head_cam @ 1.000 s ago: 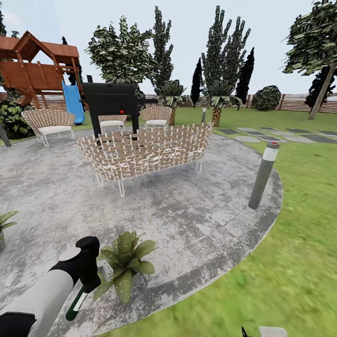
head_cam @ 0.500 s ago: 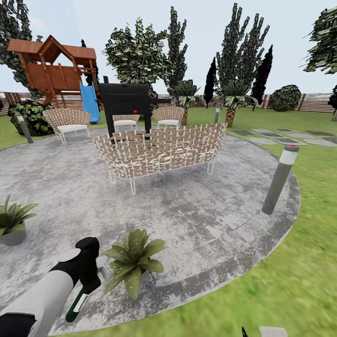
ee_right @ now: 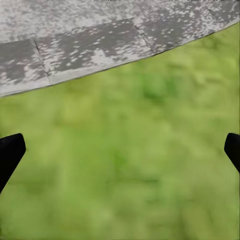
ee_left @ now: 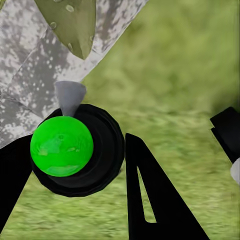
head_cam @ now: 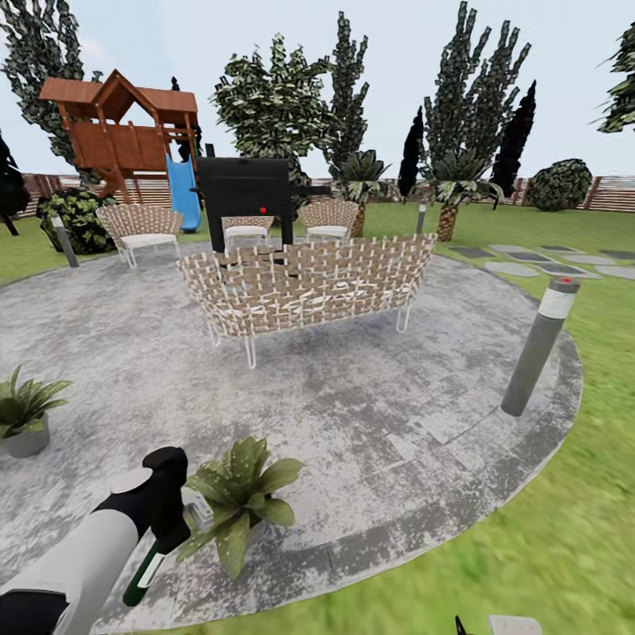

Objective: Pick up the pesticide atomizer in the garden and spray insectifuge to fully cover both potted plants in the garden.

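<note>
Dark green atomizer (head_cam: 145,566), speckled green potted plants (head_cam: 238,499), mottled grey patio (head_cam: 370,414), green lawn (head_cam: 547,547)

A home garden is showing here: a round stone patio (head_cam: 370,423) is lying in lawn (head_cam: 564,529), wicker seats (head_cam: 304,287) are ringing a black grill (head_cam: 242,190) (a wooden playhouse (head_cam: 123,132) with slide is standing behind), all inside a slatted fence (head_cam: 608,194).

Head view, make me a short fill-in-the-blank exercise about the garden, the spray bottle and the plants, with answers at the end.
1. The left pincer holds a dark green spray ____.
2. The nearer potted plant stands on the stone ____, beside that pincer.
3. The second potted plant sits in a round ____-coloured pot.
4. The right pincer hangs open over ____.

Missing words: bottle; patio; grey; grass
</note>
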Controlling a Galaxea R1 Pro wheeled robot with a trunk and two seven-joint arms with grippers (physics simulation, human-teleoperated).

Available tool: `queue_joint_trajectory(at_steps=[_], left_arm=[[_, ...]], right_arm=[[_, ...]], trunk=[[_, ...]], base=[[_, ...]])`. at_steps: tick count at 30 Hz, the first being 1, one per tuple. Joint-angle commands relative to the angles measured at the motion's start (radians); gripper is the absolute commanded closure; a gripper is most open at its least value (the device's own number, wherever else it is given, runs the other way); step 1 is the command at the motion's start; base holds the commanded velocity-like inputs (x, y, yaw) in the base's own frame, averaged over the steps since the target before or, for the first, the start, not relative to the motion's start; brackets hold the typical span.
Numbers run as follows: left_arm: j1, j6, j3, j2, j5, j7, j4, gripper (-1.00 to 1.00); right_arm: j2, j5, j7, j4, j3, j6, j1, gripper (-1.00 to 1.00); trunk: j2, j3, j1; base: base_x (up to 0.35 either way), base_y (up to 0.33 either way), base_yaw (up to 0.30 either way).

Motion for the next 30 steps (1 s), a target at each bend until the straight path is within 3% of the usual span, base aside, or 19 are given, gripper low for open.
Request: queue_joint_trajectory(at_steps=[1, 5, 11, 20, 22, 24, 27, 28, 30], left_arm=[[-0.003, 0.007, -0.007, 0.0, -0.004, -0.01, -0.002, 1.0], [-0.006, 0.004, -0.005, -0.002, -0.034, -0.022, -0.001, 1.0], [0.015, -0.005, -0.001, 0.016, -0.034, -0.029, 0.01, 1.0], [-0.005, -0.003, -0.004, 0.003, -0.044, -0.057, -0.002, 1.0], [-0.048, -0.003, -0.005, -0.006, -0.075, -0.077, -0.003, 1.0], [-0.138, -0.004, -0.005, -0.018, -0.161, -0.174, 0.005, 1.0], [-0.161, -0.006, -0.005, -0.033, -0.289, -0.277, -0.001, 1.0], [-0.161, -0.006, -0.004, -0.038, -0.315, -0.287, -0.002, 1.0], [-0.161, -0.006, -0.002, -0.042, -0.331, -0.295, -0.002, 1.0]], right_arm=[[0.0, 0.011, -0.005, 0.001, -0.005, -0.003, -0.001, -1.0], [-0.001, 0.011, -0.005, 0.0, -0.006, -0.003, -0.001, -1.0], [0.0, 0.011, -0.005, 0.0, -0.006, -0.003, -0.001, -1.0], [0.0, 0.011, -0.005, 0.0, -0.006, -0.003, -0.001, -1.0], [0.0, 0.011, -0.005, 0.0, -0.006, -0.003, -0.001, -1.0], [0.0, 0.011, -0.005, 0.0, -0.006, -0.003, -0.001, -1.0], [0.0, 0.011, -0.005, 0.0, -0.006, -0.003, -0.001, -1.0], [0.0, 0.011, -0.005, 0.0, -0.006, -0.003, -0.001, -1.0], [0.0, 0.011, -0.005, 0.0, -0.006, -0.003, -0.001, -1.0]], trunk=[[0.0, -0.001, 0.0], [0.0, -0.001, 0.0], [0.0, -0.001, 0.0], [0.0, -0.001, 0.0], [0.0, -0.001, 0.0], [0.0, -0.001, 0.0], [0.0, -0.001, 0.0], [0.0, -0.001, 0.0], [0.0, -0.001, 0.0]], base=[[0.002, -0.01, 0.041], [0.0, -0.002, 0.008], [0.0, 0.0, 0.0], [0.0, 0.0, 0.0], [0.0, 0.0, 0.0], [0.0, 0.0, 0.0], [0.0, 0.0, 0.0], [0.0, 0.0, 0.0], [0.0, 0.0, 0.0]])
